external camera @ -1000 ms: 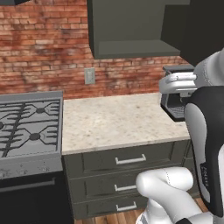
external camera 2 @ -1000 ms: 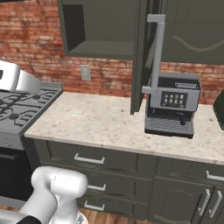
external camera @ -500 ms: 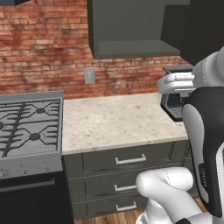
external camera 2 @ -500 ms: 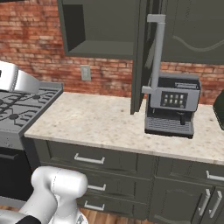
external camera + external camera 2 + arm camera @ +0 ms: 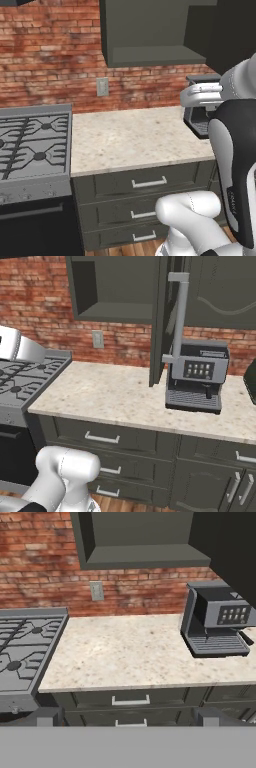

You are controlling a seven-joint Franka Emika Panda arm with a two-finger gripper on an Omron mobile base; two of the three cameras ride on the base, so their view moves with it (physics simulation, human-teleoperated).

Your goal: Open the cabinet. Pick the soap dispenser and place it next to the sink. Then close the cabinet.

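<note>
Cabinet [image 5: 115, 291] door [image 5: 162, 321] stands open, shelf bare.

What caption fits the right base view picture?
Dark grey-green wall cabinet with its door swung open above a speckled beige stone counter holding a grey coffee machine.

The top of the cabinet [image 5: 120, 291] is cut off by the picture's top edge in all three views, so only its bottom shelf shows. How far up it goes cannot be told. In the right base view its open door [image 5: 161, 316] is seen at a steep slant, with its long handle in view. The robot's arm covers most of the coffee machine [image 5: 200, 112] in the left base view. The stove [image 5: 25, 647] runs off the left edge in the hand view. A dark thing [image 5: 251, 381] at the right edge of the right base view is cut off too much to tell what it is.
</note>
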